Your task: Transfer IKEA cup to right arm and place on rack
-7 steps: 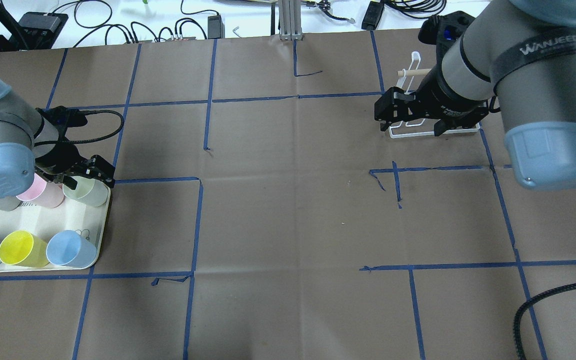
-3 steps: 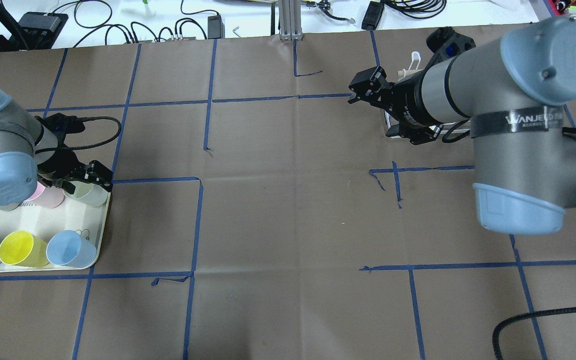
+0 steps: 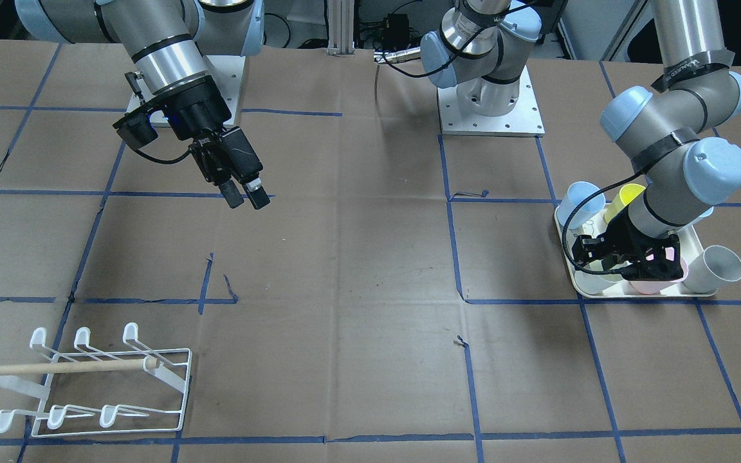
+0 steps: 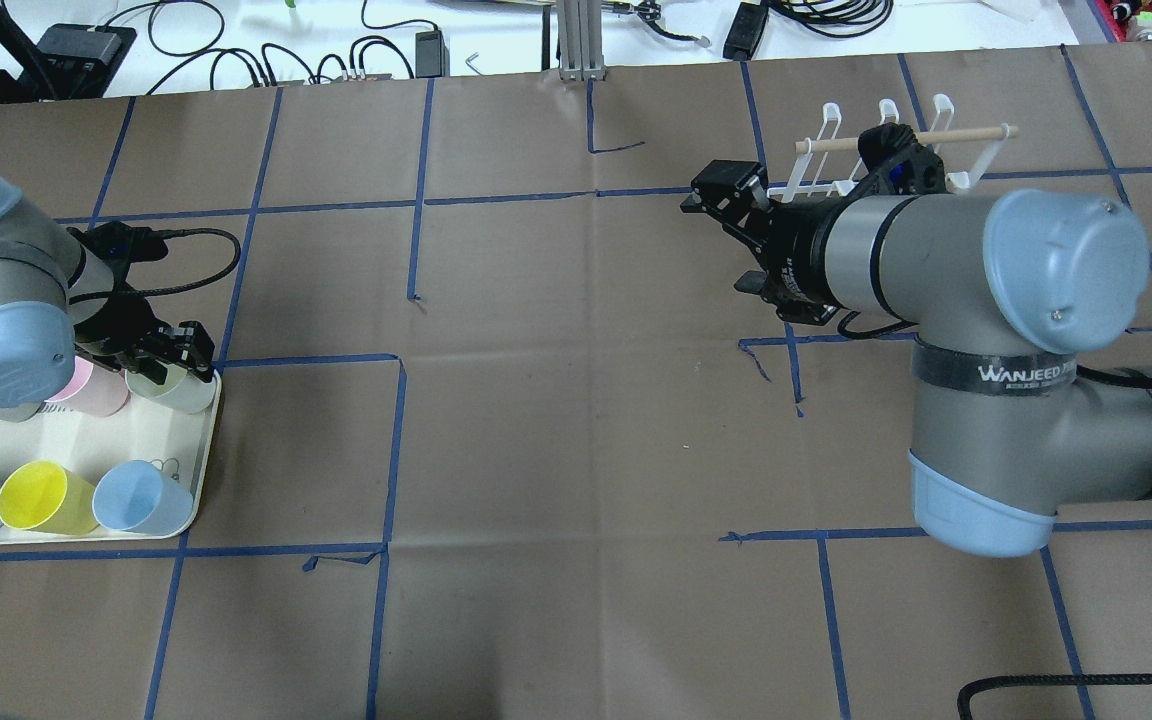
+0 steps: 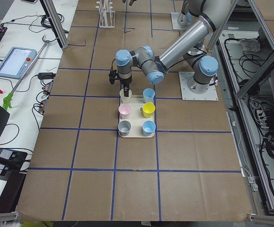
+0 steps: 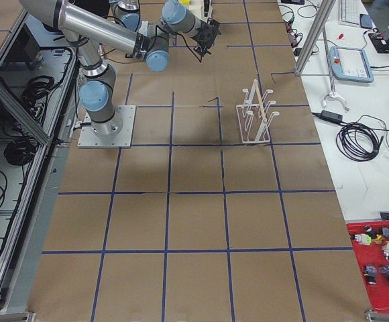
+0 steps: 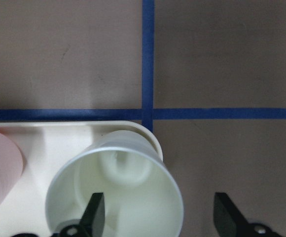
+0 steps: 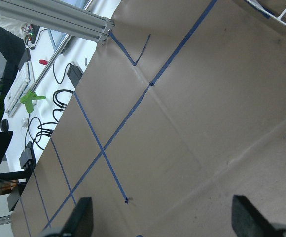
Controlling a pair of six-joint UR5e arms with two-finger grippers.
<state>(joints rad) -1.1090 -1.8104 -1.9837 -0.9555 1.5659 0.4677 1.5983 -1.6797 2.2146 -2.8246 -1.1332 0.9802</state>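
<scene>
Left fingers [image 7: 94, 215] straddle one wall of the pale green cup [image 7: 128, 170].

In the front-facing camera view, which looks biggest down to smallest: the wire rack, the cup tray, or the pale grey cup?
1. wire rack
2. cup tray, partly hidden
3. pale grey cup

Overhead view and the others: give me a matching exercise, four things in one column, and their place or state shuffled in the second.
Things
1. left claw
2. right claw
3. rack
4. yellow cup

Places or states
A. on the tray, between two blue cups
B. open, one finger inside the pale green cup, one outside
C. open and empty, in the air over the table
D. no cup on its prongs

Pairs: 1-B, 2-C, 3-D, 4-A
</scene>
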